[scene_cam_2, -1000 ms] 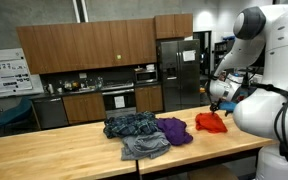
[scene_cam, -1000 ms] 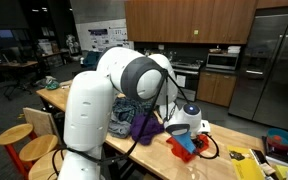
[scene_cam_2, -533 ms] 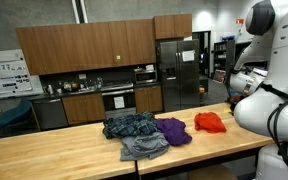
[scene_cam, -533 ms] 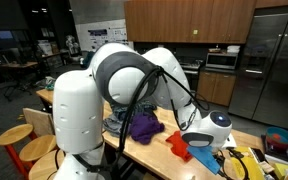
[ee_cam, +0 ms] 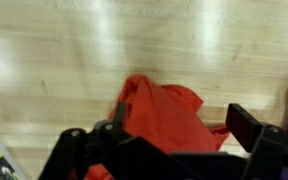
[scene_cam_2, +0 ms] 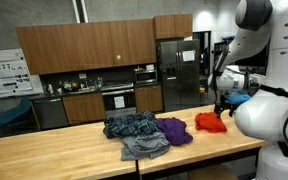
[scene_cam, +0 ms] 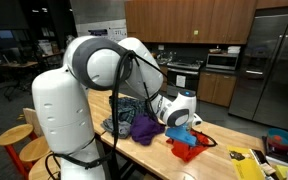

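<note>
Red cloth (scene_cam_2: 211,122) lies crumpled on the wooden table (scene_cam_2: 54,150), towards the end where the robot stands, and it is the piece closest to the gripper (scene_cam_2: 224,100). In both exterior views it rests flat on the wood. It lies just beside the purple cloth (scene_cam_2: 174,130), and nothing pinches or lifts it.

The wrist view looks straight down on it. The red cloth (ee_cam: 164,110) fills the middle of that picture, with bare planks above and to the left of it. The 2 dark fingers (ee_cam: 246,128) stand on either side of it. The claw is spread as wide as it goes and has hold of nothing. In an exterior view the gripper (scene_cam: 184,124) hangs over the red cloth (scene_cam: 191,146), close above it. Whether the fingertips brush the fabric cannot be told from any view.

Judging by how things lie, the claw is lined up over the cloth, but no grip has been made and the cloth has not left the table.

Further along the table 3 more pieces form a loose cluster. The purple cloth is nearest the red one. A blue checked cloth (scene_cam_2: 132,124) lies behind it and a grey cloth (scene_cam_2: 144,147) in front, and all 3 touch or overlap. None of them is near the fingers. A yellow thing (scene_cam: 246,163) lies on the table past the red cloth; what it is cannot be made out. 3 wooden stools (scene_cam: 14,135) stand by the table, and a kitchen with brown cabinets and a steel fridge (scene_cam_2: 174,75) fills the background.
</note>
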